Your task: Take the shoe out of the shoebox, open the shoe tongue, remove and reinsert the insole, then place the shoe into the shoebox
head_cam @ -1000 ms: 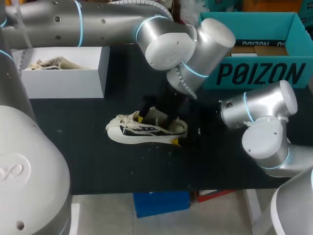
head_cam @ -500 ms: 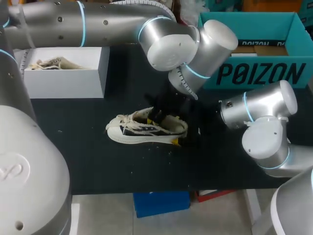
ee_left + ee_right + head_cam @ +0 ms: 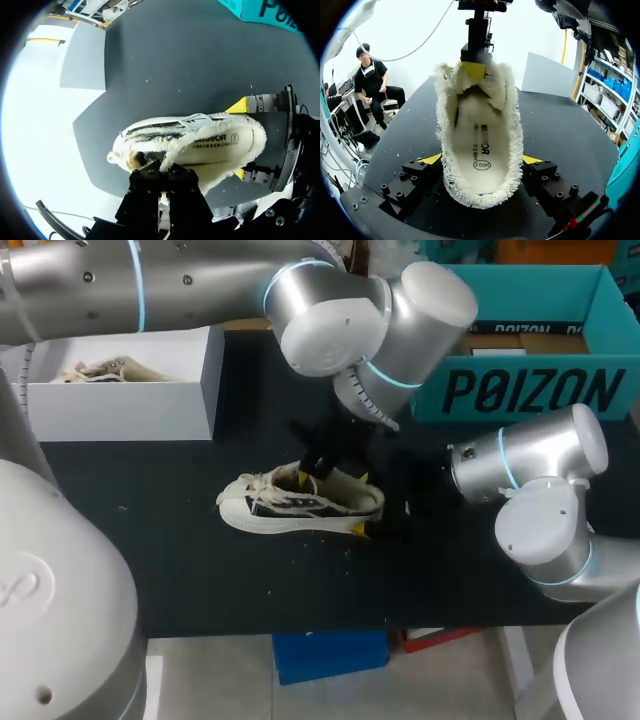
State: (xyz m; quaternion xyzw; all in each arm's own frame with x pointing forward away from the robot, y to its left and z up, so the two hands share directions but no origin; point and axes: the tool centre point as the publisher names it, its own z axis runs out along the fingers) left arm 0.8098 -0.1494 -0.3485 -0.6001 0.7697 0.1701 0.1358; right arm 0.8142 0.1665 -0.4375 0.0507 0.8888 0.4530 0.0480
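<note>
A cream fleece-lined shoe [image 3: 300, 505] with dark side panels lies on the black table [image 3: 180, 560], toe to the left. My left gripper [image 3: 310, 468] comes down from above, shut on the fleecy tongue [image 3: 172, 155] at the shoe's opening. From the right wrist view, that gripper [image 3: 475, 70] pinches the tongue's top edge. The printed insole [image 3: 480, 142] shows inside the shoe [image 3: 470, 190]. My right gripper [image 3: 482, 159] holds the heel, one yellow tip against each side. In the left wrist view, the right gripper [image 3: 239, 140] brackets the heel of the shoe [image 3: 150, 135].
A white box [image 3: 130, 405] holding another pale shoe [image 3: 100, 370] stands at the back left. The teal shoebox [image 3: 520, 390] stands open at the back right, behind my right arm. Bare table stretches in front of the shoe.
My left gripper has shut on the tongue, and its arm has drawn slightly up and back. The right gripper and the shoe have stayed in place.
</note>
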